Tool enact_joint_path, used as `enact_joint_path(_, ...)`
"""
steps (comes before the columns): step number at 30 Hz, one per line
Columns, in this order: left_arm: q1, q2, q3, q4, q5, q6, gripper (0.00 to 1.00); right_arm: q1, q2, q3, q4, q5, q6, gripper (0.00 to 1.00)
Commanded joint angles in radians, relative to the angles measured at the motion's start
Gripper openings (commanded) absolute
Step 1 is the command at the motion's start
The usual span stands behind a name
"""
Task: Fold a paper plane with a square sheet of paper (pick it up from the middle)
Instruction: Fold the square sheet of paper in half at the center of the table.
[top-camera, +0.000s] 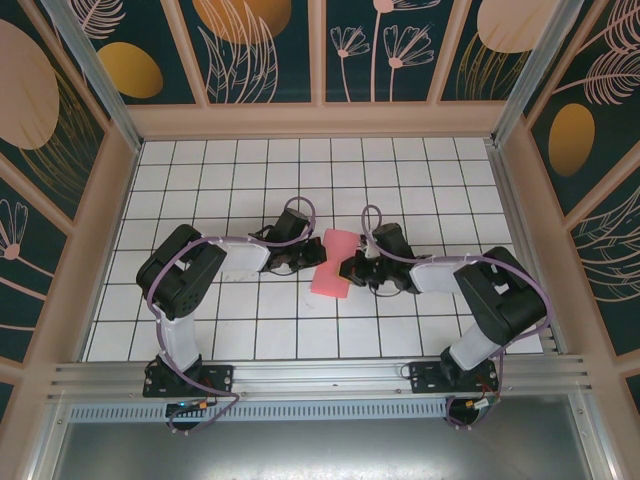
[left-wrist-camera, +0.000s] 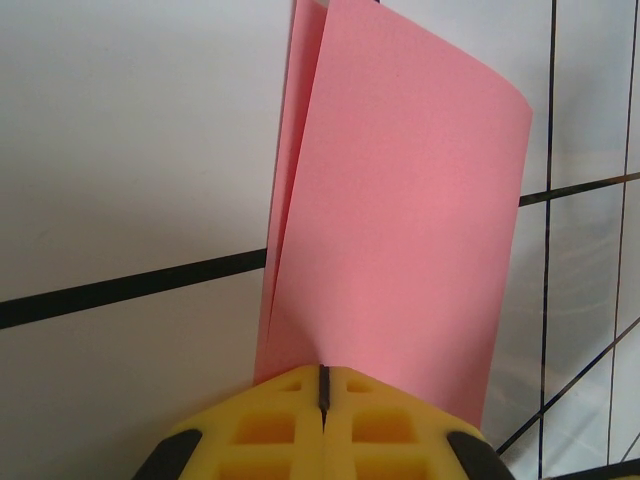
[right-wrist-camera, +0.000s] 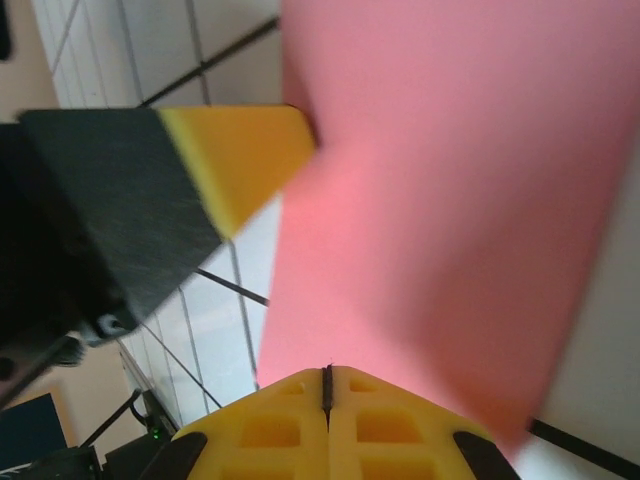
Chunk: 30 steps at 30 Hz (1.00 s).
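ok so both arms are on the square sheet of paper (top-camera: 333, 262) rn, mid counter (top-camera: 200, 170), right btw the two. Left gripper (left-wrist-camera: 323, 385) is clamped tight on one edge, right gripper (right-wrist-camera: 326, 385) is sliding over the opposite side, yellow tips together. Sheet's folded over into 2 layers, which gape a bit past the left pinch. Can't tell if it touches the counter tbh.

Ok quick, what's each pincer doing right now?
Left pincer: shut, holding the folded pink paper.
Right pincer: shut, sliding over the same paper.
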<state>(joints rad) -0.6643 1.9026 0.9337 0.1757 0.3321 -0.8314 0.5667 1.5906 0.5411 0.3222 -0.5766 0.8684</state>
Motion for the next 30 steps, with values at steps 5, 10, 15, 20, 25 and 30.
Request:
enact_joint_path(5, -0.008, 0.046, -0.048, -0.128, -0.035, 0.017, 0.0, 0.009, 0.033, -0.078, 0.034, 0.041, 0.034, 0.0)
enact_joint_path(10, -0.009, 0.046, -0.049, -0.125, -0.035, 0.015, 0.0, 0.017, -0.038, -0.069, 0.028, 0.014, 0.035, 0.0)
enact_joint_path(15, -0.008, 0.045, -0.055, -0.12, -0.031, 0.014, 0.0, 0.043, -0.088, -0.047, 0.003, -0.004, 0.029, 0.0)
enact_joint_path(20, -0.008, 0.048, -0.055, -0.118, -0.03, 0.012, 0.0, 0.072, -0.054, -0.077, 0.038, 0.002, 0.056, 0.0)
enact_joint_path(25, -0.008, 0.047, -0.054, -0.12, -0.03, 0.014, 0.0, 0.087, -0.013, -0.109, 0.034, 0.013, 0.057, 0.0)
enact_joint_path(30, -0.009, 0.047, -0.054, -0.12, -0.032, 0.015, 0.0, 0.093, -0.035, -0.112, -0.003, 0.025, 0.052, 0.0)
